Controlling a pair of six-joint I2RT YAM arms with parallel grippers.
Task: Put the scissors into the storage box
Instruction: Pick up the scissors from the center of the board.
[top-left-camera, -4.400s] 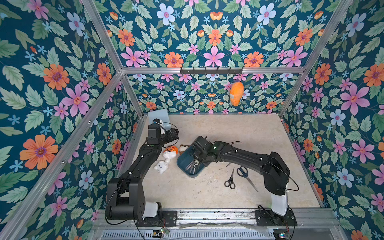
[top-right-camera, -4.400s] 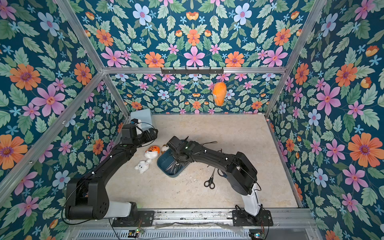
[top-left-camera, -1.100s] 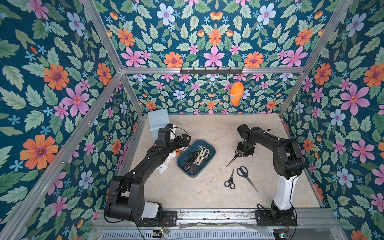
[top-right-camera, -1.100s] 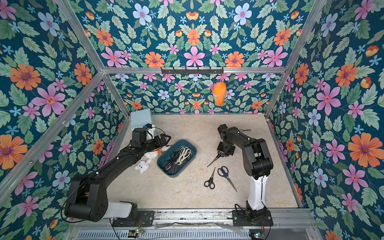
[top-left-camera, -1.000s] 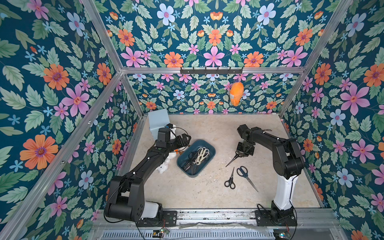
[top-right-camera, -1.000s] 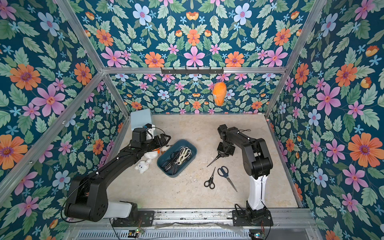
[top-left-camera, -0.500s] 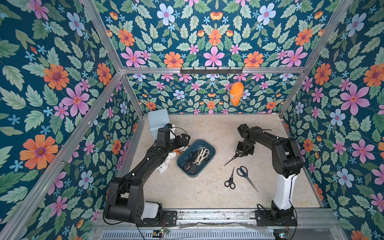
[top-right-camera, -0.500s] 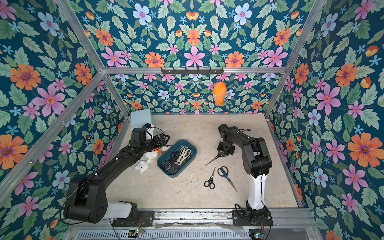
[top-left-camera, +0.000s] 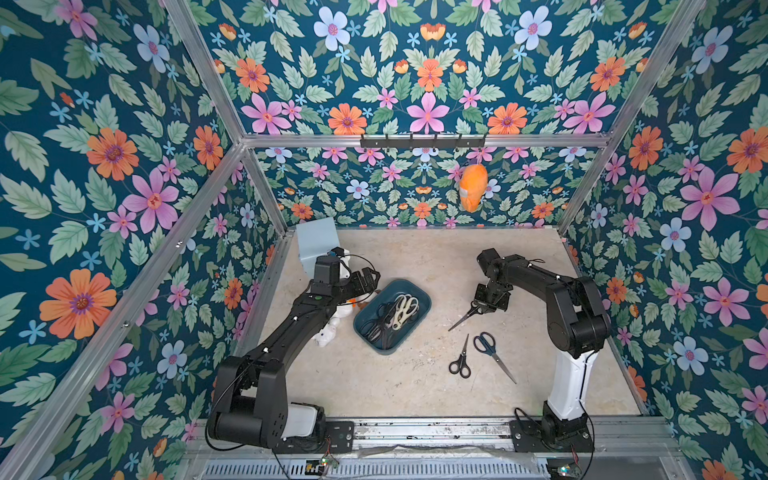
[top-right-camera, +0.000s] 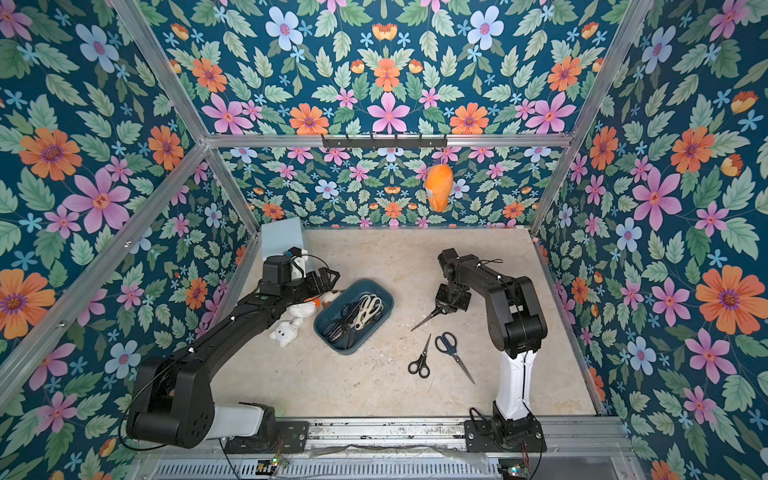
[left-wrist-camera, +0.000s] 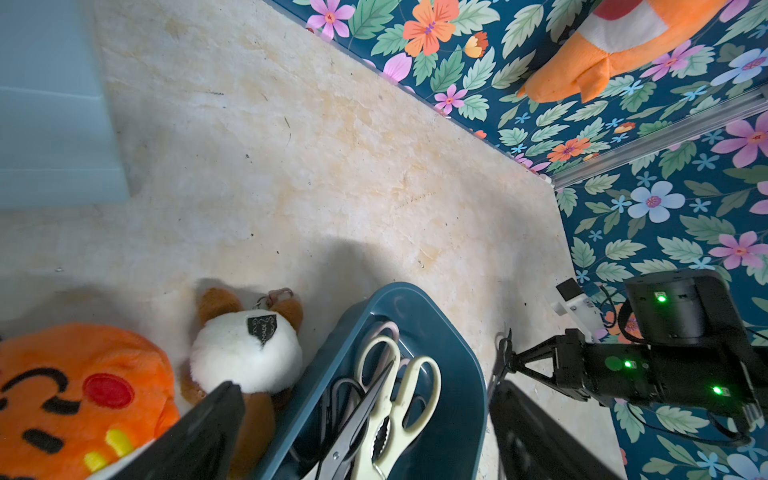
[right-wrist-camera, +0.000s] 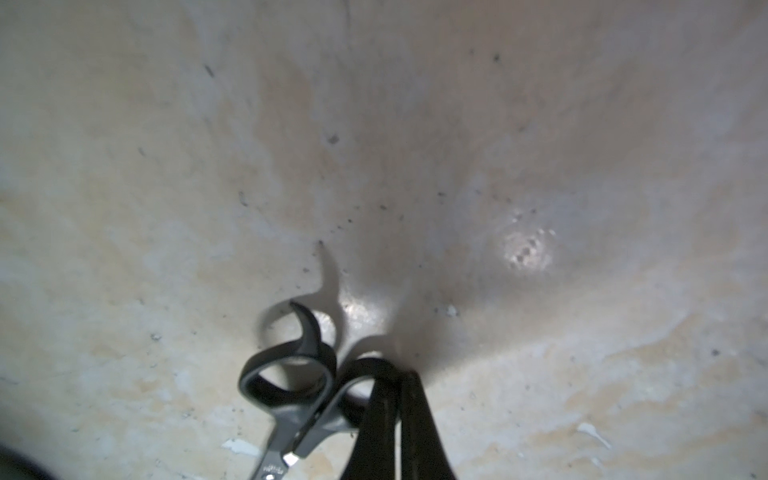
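Observation:
The storage box, a dark teal tray, lies at mid-table. It holds cream-handled shears and several black-handled scissors. My right gripper is shut on one handle loop of a black-handled pair. That pair's blades point down-left towards the table. A small black pair and a blue-handled pair lie in front. My left gripper hangs open at the box's far left end.
A pale blue block stands in the back left corner. Plush toys crowd the box's left side: an orange one, a brown-and-white one and a white one. An orange plush hangs on the back wall.
The right arm has swung from the box over to the scissors at the right, and its fingers have closed on the handle. The left arm has barely moved in the last second.

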